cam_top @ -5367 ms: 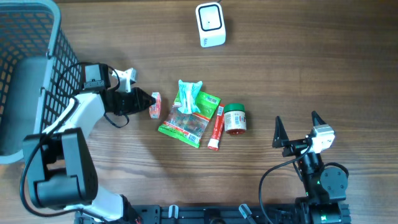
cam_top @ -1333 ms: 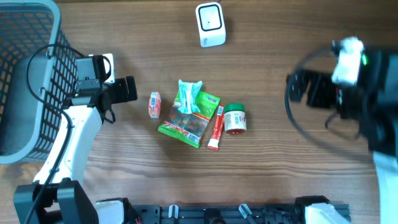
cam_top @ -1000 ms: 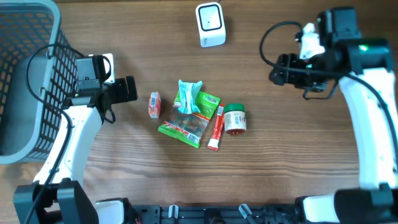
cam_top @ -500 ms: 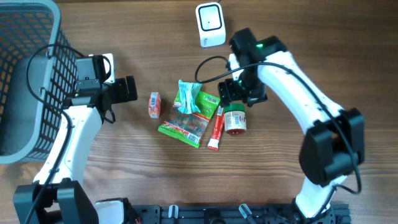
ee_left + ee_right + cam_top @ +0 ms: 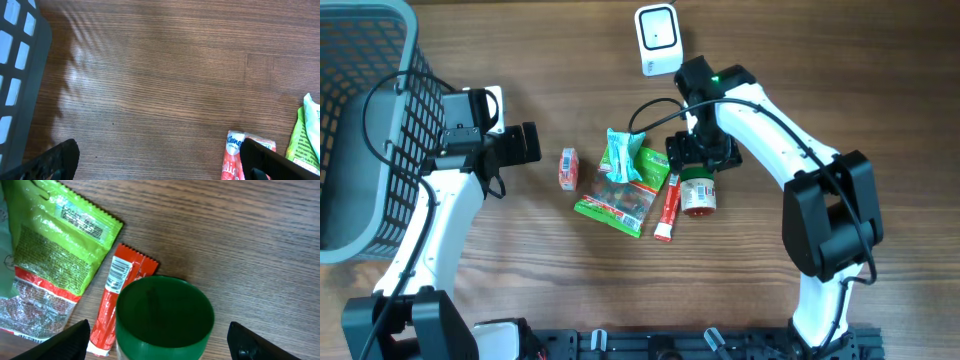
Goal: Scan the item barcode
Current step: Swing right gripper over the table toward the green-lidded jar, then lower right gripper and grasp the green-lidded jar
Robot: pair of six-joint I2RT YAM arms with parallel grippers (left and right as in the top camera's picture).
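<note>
A wooden table (image 5: 570, 300) carries everything. A grey mesh basket (image 5: 415, 110) fills its far left corner.

The left gripper (image 5: 160, 160) hangs beside the basket over bare wood with its fingers spread wide and nothing between them. The right gripper (image 5: 162, 337) reaches over the middle of the table. Its jaws are released and stand well apart, one on each side of the jar, with a gap to the lid on both sides.

A green snack bag (image 5: 625, 195) lies flat in the middle, partly under a pale teal packet (image 5: 623, 150). A white scanner (image 5: 658, 40) stands at the far edge, apart from the pile.

The jar (image 5: 165, 312) lies on its side with its green lid on, directly under the right gripper. A red sachet (image 5: 117, 300) lies between the jar and the bag, touching the jar, with its barcode facing up. A small pink tissue pack (image 5: 242, 155) lies left of the bag, near the left gripper's fingertip.
</note>
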